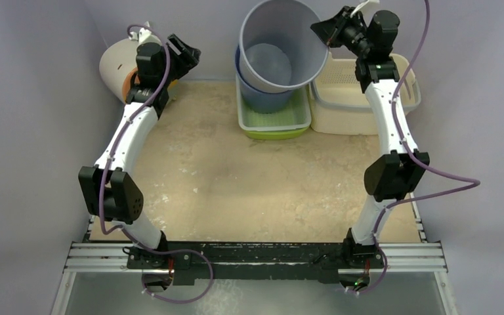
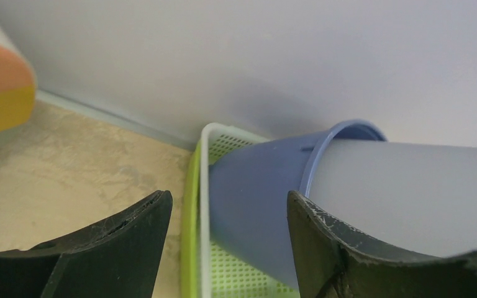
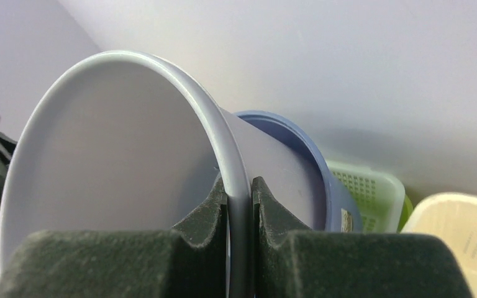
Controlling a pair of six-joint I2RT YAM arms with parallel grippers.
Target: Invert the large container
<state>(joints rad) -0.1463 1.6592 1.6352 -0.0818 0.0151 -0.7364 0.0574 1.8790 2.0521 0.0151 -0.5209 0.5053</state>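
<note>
Right pincer (image 3: 240,187) gripping grey bucket (image 3: 99,155), tilted inside blue bucket (image 2: 248,192)

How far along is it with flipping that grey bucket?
Done: the right gripper is clamped on the rim of the grey bucket. In hand: it is tilted, mouth up, nested in the blue tub. To do: lift it out, turn it mouth down. The left gripper is open, empty.
</note>
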